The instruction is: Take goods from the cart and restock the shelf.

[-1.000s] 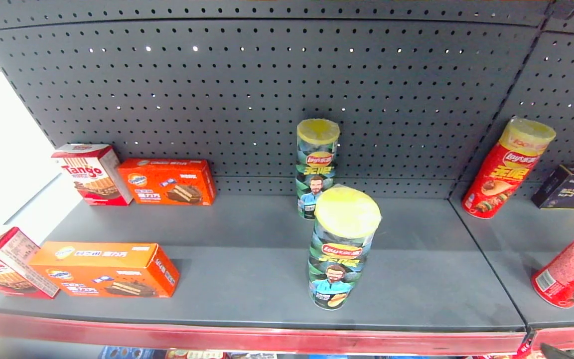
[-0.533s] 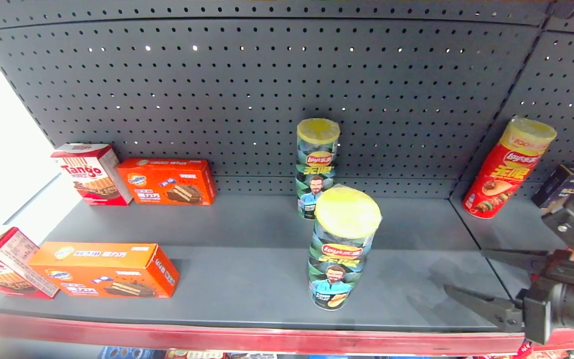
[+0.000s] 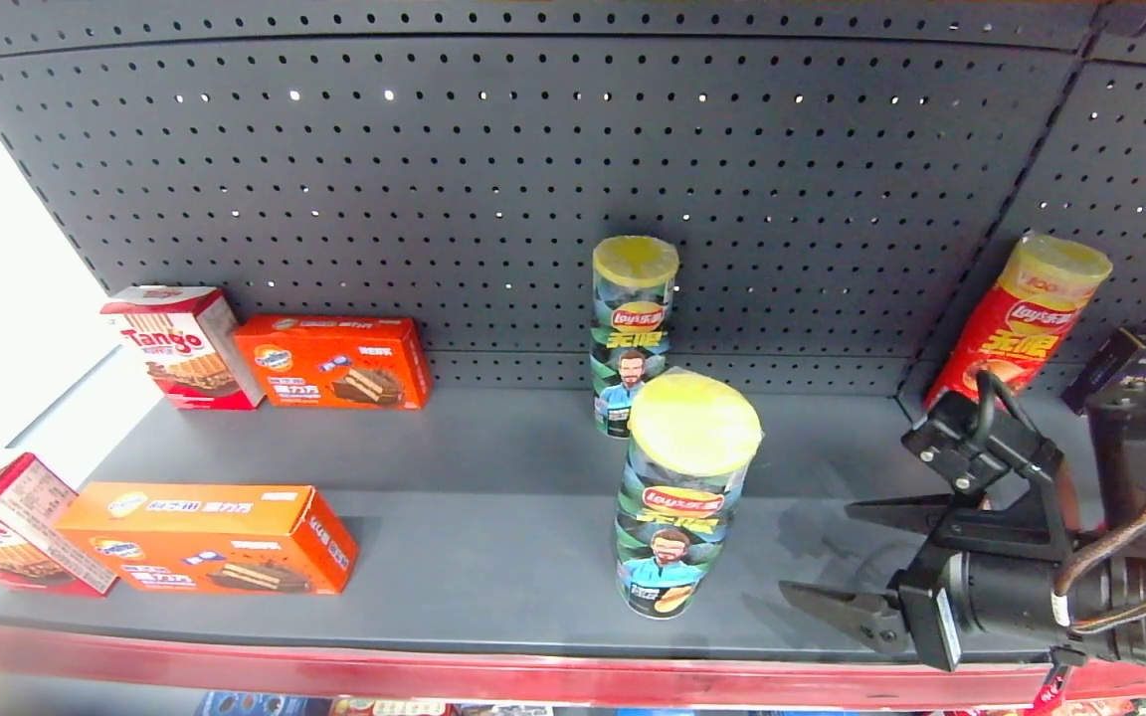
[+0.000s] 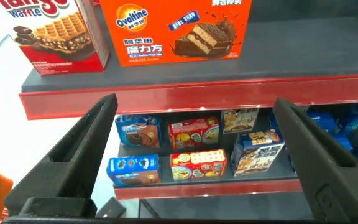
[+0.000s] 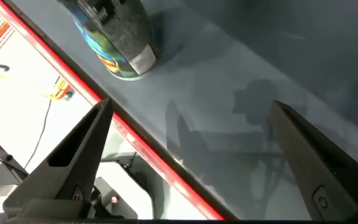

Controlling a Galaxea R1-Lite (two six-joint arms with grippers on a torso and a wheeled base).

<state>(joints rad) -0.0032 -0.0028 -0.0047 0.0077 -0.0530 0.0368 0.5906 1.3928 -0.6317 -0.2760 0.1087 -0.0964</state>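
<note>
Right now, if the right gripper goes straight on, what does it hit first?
Likely the front green chip can. The open right gripper points at it along the shelf. The wrist view shows the can off-centre, so contact may be glancing.

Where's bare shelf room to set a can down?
Widest: between front orange box and front green can. Also between back orange box and back green can. Crowded right of the front can, by the right gripper.

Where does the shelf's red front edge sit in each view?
Head view: the red front edge runs along the bottom, below the front green can.
Left wrist view: red front edge passes just before the orange box.
Right wrist view: red front edge slants past the front green can's base.
Shared landmark: the grey shelf deck behind it.
</note>
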